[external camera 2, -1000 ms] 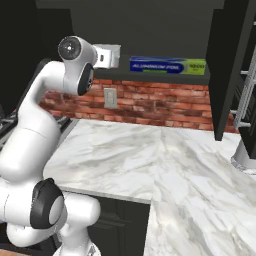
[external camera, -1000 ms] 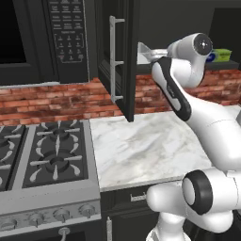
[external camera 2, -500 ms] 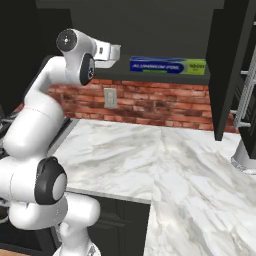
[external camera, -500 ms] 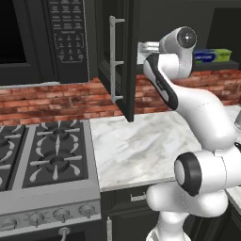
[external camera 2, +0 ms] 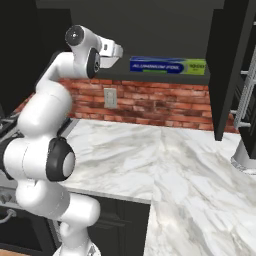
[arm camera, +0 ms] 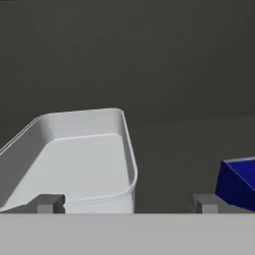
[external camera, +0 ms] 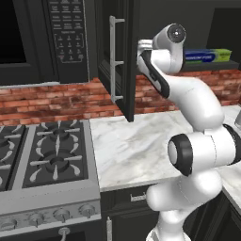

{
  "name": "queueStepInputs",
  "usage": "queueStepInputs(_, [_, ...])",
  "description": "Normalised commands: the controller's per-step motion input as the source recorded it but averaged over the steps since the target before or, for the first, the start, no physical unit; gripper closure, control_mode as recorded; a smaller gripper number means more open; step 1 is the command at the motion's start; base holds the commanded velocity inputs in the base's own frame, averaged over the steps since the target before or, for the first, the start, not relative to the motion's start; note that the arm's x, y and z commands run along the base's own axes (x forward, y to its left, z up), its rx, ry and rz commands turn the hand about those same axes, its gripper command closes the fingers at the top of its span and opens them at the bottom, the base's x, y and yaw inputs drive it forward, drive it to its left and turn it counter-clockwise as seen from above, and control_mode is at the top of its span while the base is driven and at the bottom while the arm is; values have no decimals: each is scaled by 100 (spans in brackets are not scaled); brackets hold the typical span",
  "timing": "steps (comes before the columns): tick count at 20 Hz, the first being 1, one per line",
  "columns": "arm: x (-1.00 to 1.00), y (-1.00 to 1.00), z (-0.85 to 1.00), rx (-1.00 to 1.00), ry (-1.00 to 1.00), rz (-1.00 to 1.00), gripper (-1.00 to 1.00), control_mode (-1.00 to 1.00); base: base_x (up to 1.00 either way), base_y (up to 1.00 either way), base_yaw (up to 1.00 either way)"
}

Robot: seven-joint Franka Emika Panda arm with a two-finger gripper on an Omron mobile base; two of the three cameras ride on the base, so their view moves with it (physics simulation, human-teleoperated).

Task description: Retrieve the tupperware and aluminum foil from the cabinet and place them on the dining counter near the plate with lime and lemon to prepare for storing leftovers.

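Observation:
The dark cabinet [external camera: 126, 56] stands open, its door swung out with the silver bar handle [external camera: 113, 59] facing me. My gripper [arm camera: 127, 204] is open and level with the shelf, at the cabinet opening [external camera 2: 118, 51]. The whitish tupperware [arm camera: 74, 159] lies on the shelf just ahead. Its near right corner sits between my fingertips [arm camera: 50, 203], which do not touch it. The blue aluminum foil box [external camera 2: 167, 65] with a green end lies on the same shelf to the right [external camera: 207, 55], and its blue end [arm camera: 239, 182] shows past the right fingertip.
A black microwave [external camera: 42, 37] hangs left of the cabinet above a gas stove [external camera: 42, 160]. Below the shelf run a brick wall with an outlet [external camera 2: 110, 97] and the marble worktop [external camera 2: 150, 155]. A grey object [external camera 2: 245, 157] stands at the right edge.
The arm's upper joints have risen and swung left, and the hand has edged a little closer to the shelf. The foil box has not moved.

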Motion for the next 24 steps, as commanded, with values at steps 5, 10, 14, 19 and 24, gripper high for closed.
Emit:
queueStepInputs(5, [52, 0, -8, 1, 9, 0, -100, -100, 0, 0, 0])
queueStepInputs(10, [54, 0, -8, 3, 8, 0, -100, -100, 0, 0, 0])
queueStepInputs(14, [55, 0, -15, 2, 6, 0, -100, -100, 0, 0, 0])
queueStepInputs(19, [55, -1, -20, 5, 4, 0, -100, -100, 0, 0, 0])
queueStepInputs(24, [51, -2, -23, 5, 1, 0, -100, -100, 0, 0, 0])
